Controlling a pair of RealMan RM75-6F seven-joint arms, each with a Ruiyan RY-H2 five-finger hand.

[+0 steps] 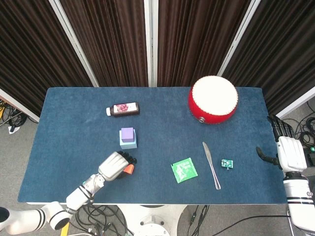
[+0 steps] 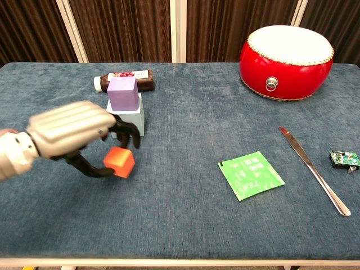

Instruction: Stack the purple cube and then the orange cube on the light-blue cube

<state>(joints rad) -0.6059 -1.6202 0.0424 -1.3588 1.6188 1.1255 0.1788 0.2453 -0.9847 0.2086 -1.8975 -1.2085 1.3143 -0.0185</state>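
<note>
Orange cube (image 2: 118, 162) sits pinched in the left robot hand (image 2: 76, 135), lifted off the table (image 2: 185, 214). Just beyond the fingertips, slightly right, stands the purple cube (image 2: 122, 93) atop the light-blue cube (image 2: 137, 117). Open room lies above the stack. The right robot hand (image 1: 284, 147) rests far off, fingers apart, holding nothing.
</note>
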